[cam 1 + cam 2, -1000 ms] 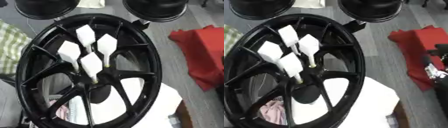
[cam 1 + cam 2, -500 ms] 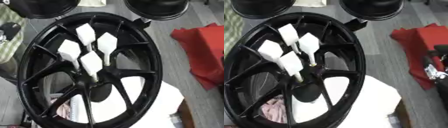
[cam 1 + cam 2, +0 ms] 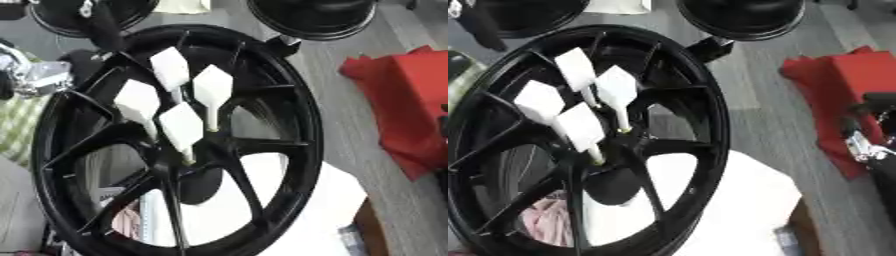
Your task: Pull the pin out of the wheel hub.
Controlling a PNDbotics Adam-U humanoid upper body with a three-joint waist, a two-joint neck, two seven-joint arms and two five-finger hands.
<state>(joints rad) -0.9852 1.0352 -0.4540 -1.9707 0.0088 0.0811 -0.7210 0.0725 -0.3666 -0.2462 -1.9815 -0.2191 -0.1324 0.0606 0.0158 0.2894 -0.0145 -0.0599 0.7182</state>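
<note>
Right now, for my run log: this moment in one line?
pins: four, seated in hub | left hand: left edge, away from pins | right hand: right edge, by red cloth | pull: not begun

Wheel hub [image 3: 262,165]: lower rim cut off by the bottom edge.
Pins [image 3: 184,127]: white, four; stems' seating in the hub centre too blurred to tell.
Silver-and-black arm part [image 3: 26,75]: cut by the left edge, hand indistinct.
Second arm part [image 3: 872,142]: cut by the right edge.
Pink thing [image 3: 544,220]: behind spokes, unidentifiable.
Two dark round objects [image 3: 315,15]: cropped at the top.
</note>
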